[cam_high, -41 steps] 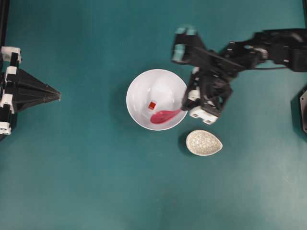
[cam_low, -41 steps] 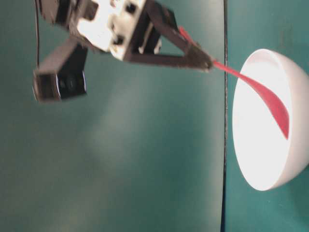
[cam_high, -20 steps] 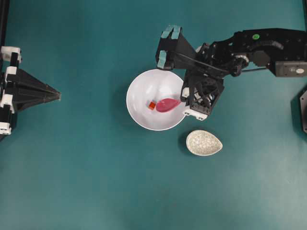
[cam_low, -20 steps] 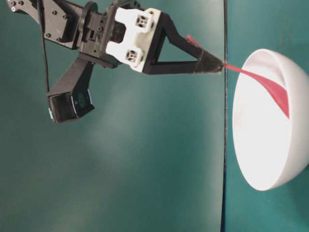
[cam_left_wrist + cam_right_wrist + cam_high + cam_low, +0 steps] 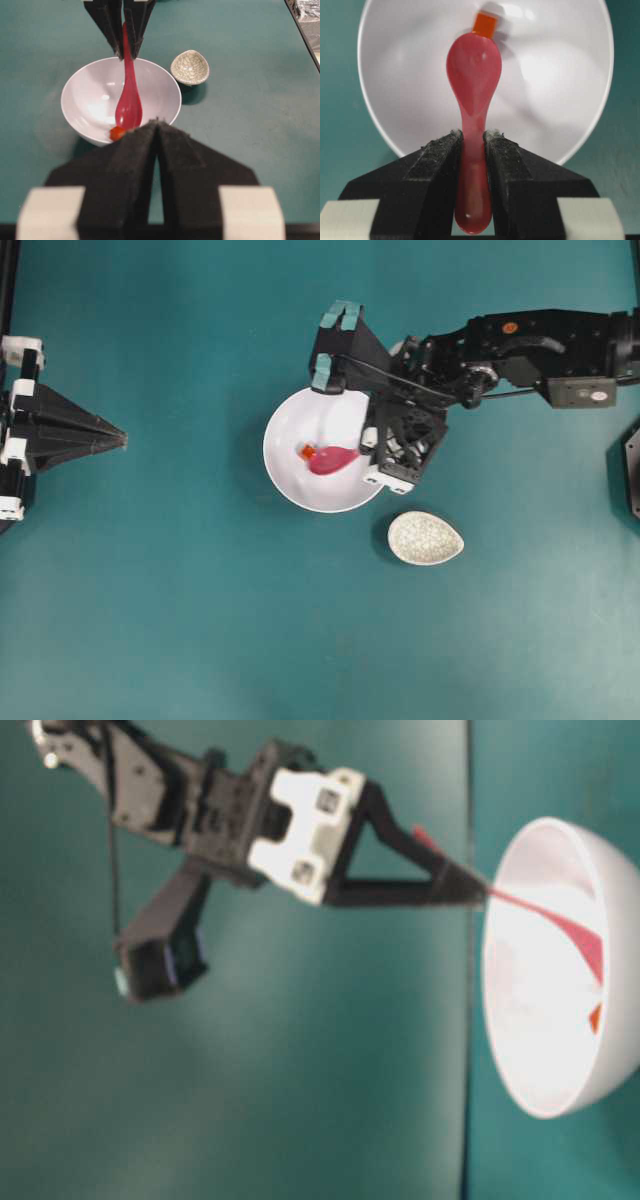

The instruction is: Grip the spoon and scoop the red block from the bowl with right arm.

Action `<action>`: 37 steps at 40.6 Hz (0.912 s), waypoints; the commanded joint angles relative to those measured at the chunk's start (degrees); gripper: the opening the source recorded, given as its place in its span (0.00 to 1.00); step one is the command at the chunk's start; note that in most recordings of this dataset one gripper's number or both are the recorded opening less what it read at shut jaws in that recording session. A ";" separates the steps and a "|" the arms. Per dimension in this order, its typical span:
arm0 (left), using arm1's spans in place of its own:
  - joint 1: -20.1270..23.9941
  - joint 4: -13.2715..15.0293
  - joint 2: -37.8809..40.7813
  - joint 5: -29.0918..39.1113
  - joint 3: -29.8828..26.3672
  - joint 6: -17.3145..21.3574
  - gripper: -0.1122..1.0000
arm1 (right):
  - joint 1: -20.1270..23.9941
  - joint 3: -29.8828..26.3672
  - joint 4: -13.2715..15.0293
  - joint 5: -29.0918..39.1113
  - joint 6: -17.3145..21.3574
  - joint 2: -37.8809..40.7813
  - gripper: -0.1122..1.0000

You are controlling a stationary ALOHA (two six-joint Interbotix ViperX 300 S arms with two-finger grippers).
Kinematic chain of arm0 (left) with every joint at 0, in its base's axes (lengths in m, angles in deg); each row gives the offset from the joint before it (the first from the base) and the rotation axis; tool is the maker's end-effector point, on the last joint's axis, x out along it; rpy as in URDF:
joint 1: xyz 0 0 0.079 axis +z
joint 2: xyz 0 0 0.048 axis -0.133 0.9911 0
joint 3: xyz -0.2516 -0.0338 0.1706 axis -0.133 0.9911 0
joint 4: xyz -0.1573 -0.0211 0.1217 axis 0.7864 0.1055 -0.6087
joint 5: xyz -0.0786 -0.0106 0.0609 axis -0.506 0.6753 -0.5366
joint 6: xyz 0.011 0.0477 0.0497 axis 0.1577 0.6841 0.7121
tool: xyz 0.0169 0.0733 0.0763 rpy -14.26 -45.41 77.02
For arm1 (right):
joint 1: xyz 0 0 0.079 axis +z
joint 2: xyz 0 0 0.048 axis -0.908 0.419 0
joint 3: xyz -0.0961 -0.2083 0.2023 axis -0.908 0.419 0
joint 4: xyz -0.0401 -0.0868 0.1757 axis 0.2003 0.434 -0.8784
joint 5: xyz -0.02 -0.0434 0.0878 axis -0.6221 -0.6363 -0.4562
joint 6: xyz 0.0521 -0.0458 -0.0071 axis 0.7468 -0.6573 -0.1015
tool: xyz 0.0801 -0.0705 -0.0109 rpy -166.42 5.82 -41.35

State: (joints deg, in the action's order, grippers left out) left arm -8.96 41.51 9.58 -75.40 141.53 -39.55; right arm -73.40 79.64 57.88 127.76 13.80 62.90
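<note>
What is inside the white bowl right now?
The bowl holds the spoon, gripped by the right gripper, and the red block at the spoon's tip. The bowl floor under the scoop is hidden.

I find no text, label, brand or number that I can read in any of my views. The right arm (image 5: 520, 340) carries a small orange dot and a pale sticker in the overhead view, but both are too small for me to make out any characters. The white fittings on the right claw (image 5: 470, 888) show only screw holes from table level. The bowl (image 5: 560, 75), the spoon (image 5: 472, 90) and the speckled dish (image 5: 426, 538) bear no markings I can see.
</note>
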 commanded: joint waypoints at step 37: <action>-0.18 -0.18 0.44 -0.26 -1.23 0.09 0.10 | 0.09 -2.72 -0.18 9.58 6.94 -6.42 0.31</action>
State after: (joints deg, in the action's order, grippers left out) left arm -8.96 41.51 9.58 -75.40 141.53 -39.55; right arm -73.40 77.80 57.88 135.41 20.22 58.33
